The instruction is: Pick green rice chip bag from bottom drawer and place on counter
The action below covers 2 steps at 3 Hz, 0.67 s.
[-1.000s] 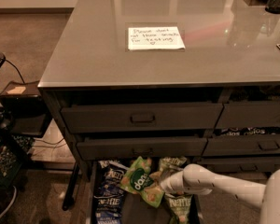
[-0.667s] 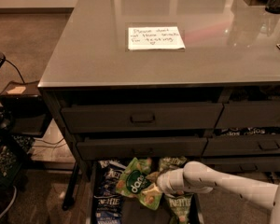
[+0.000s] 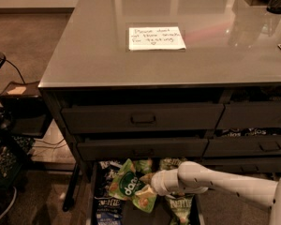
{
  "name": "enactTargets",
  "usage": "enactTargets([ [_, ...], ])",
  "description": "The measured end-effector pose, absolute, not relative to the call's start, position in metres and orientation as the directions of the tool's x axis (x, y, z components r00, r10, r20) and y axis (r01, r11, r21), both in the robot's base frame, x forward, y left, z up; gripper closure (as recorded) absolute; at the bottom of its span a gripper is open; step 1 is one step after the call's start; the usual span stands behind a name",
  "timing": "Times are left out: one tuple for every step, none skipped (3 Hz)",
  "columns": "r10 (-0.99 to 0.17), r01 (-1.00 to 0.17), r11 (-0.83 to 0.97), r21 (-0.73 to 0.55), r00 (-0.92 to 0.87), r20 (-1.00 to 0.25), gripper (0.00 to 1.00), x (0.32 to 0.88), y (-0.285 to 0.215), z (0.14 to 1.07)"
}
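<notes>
green rice chip bag point(image 3: 127, 188) is at the gripper in the bottom drawer point(image 3: 143, 215), tilted, white "dang" lettering facing up-left, among the other bags.

gripper point(image 3: 148, 190) is touching the bag's right edge, tip right against the foil. Can't tell how far open it is or whether it actually has the bag; the contact point is hidden by the wrist and the crinkled foil.

white arm point(image 3: 225, 185) comes in from the bag's right, running roughly level across the drawer opening.

Just left of and below the bag: dark blue Kettle bags point(image 3: 107, 205), partly under it.
Right of the bag, below the arm: an olive-green Kettle bag point(image 3: 180, 206); another green bag point(image 3: 171, 163) peeks out just above the wrist.

Directly above the bag: middle drawer point(image 3: 143, 149), then top drawer point(image 3: 143, 117), both closed or nearly so.
Well above the bag: the counter point(image 3: 84, 55), glossy grey, with the paper note point(image 3: 157, 38) lying flat on it.

Far left of the bag, on the floor: a black box point(image 3: 19, 104) with cables.
</notes>
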<state>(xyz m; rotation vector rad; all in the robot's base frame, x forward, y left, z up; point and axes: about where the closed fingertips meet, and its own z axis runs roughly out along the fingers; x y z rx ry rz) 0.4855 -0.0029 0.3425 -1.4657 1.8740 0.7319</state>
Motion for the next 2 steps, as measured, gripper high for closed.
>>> enactTargets([
  [-0.596,-0.978,0.201,0.052,-0.164,-0.786,1.0,0.479,0.033,0.368],
  [-0.554,-0.983,0.174,0.052,-0.142,-0.82,1.0,0.477,0.069,0.394],
])
